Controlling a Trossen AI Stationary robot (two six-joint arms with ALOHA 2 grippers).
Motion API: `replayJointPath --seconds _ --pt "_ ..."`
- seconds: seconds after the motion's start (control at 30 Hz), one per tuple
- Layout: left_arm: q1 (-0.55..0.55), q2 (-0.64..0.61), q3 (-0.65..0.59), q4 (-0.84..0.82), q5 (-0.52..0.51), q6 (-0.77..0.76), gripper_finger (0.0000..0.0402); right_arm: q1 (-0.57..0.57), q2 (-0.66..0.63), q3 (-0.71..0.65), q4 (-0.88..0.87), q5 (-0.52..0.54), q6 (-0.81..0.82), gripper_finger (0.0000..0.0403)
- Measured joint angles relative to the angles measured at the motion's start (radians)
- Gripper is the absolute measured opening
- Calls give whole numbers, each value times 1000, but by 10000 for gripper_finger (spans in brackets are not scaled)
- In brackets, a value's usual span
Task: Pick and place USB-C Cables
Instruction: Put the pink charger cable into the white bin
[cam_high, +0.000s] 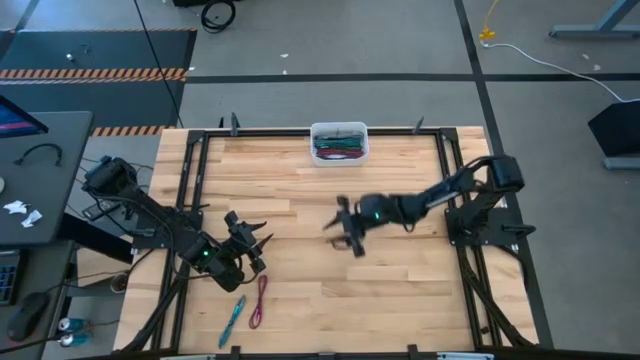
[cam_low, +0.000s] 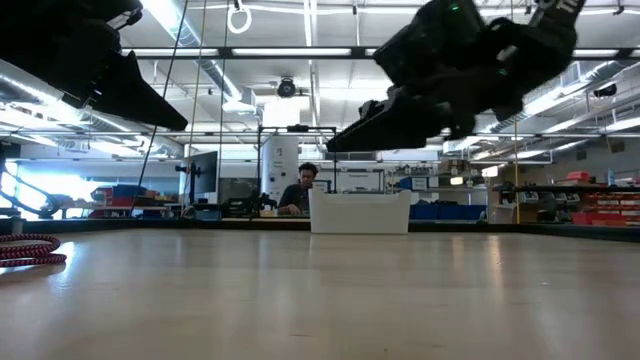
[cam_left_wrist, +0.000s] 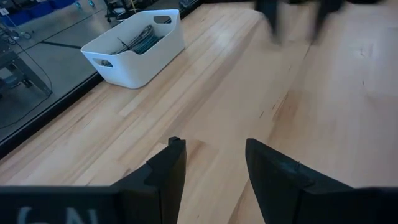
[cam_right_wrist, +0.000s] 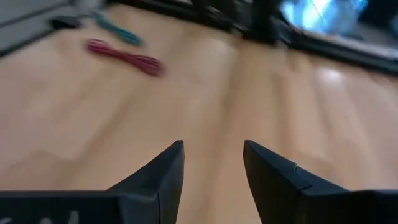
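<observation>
While both claws hang open and empty, the maroon cable (cam_high: 260, 300) lies near the left claw (cam_high: 255, 240).

the surface (cam_high: 400, 290) is a pale wooden butcher-block top with a black metal frame along its edges. a white bin (cam_high: 339, 143) sits at the middle of its far edge, holding a bundle of folded cables in green, maroon and grey. near the front left corner two cables lie directly on the wood, just beside each other: a teal cable (cam_high: 233, 320) and a maroon cable (cam_high: 259, 301), both stretched lengthwise.
</observation>
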Motion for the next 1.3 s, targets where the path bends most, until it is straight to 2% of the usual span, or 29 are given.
replayJointPath --seconds 0.13,0.2,0.33,0.47,0.63,0.8,0.9,1.1,1.3 --pt "0 0 0 10 -1 0 172 101 103 0 224 9 83 172" --pt "0 0 0 19 -2 0 172 126 168 49 264 3 125 172" --pt "0 0 0 29 2 0 172 142 306 236 195 -47 135 175" --pt "0 -6 17 7 29 3 172 136 453 443 56 -162 91 189" --pt "-2 -43 87 -159 54 -71 172 120 619 652 -31 -281 86 232" --pt "-14 -55 170 -436 77 -282 172 115 764 815 -57 -290 110 281" --pt "-32 -55 181 -542 78 -399 172 114 832 924 -114 -290 132 301" --pt "-57 -55 181 -601 79 -479 172 113 917 1086 -186 -281 161 312" --pt "-58 -55 181 -601 79 -482 172 115 922 1105 -170 -208 166 304"
